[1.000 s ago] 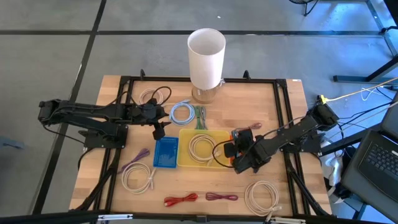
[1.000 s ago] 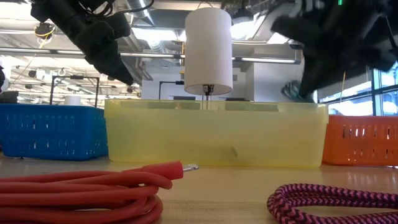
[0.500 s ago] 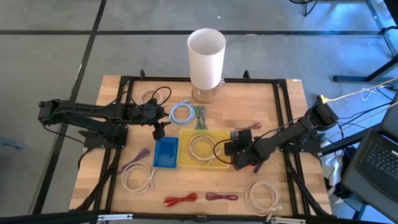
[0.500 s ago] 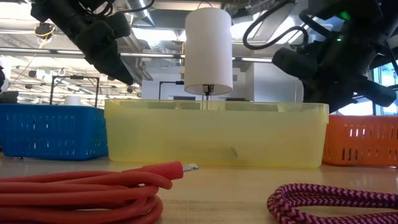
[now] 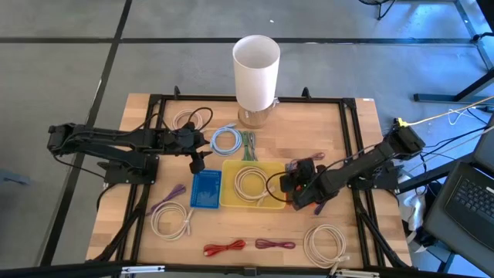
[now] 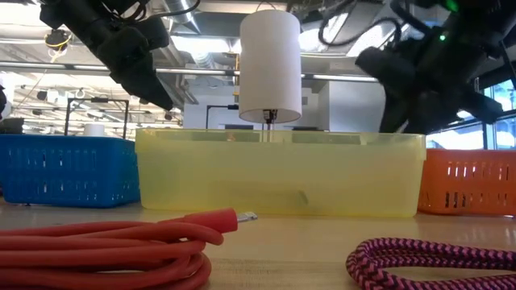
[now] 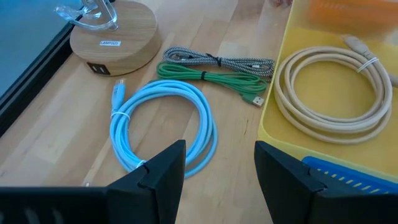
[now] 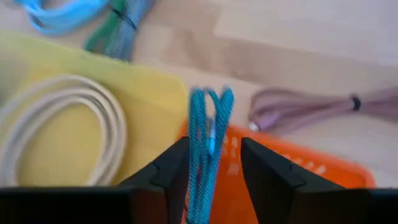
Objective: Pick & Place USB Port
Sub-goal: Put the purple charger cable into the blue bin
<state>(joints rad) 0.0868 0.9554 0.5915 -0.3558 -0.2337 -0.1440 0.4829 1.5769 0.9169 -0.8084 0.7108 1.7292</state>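
Observation:
A folded teal braided USB cable (image 8: pixel 208 134) stands between the parted fingers of my right gripper (image 8: pixel 214 168), over the orange basket (image 8: pixel 298 168). In the high view that gripper (image 5: pixel 299 188) hovers over the basket (image 5: pixel 293 165), right of the yellow tray (image 5: pixel 231 202). A beige cable coil (image 5: pixel 251 184) lies in the tray. My left gripper (image 7: pixel 217 162) waits open above a light blue cable coil (image 7: pixel 165 121), left of the tray. My right gripper has the teal cable (image 8: pixel 205 112) running lengthwise between its open fingers, above the orange basket. The cable is blurred, and I cannot tell whether either finger touches it.
A blue basket (image 5: pixel 206 188) sits left of the tray. A white lamp (image 5: pixel 256 66) stands at the far edge. Green and striped cables (image 7: pixel 217 71), a purple cable (image 8: pixel 311 106), beige coils (image 5: pixel 170 222) (image 5: pixel 324 241) and red and maroon cables (image 5: pixel 224 248) lie around.
My right gripper has shifted a little toward the table's far edge over the orange basket and has tipped its fingers further downward.

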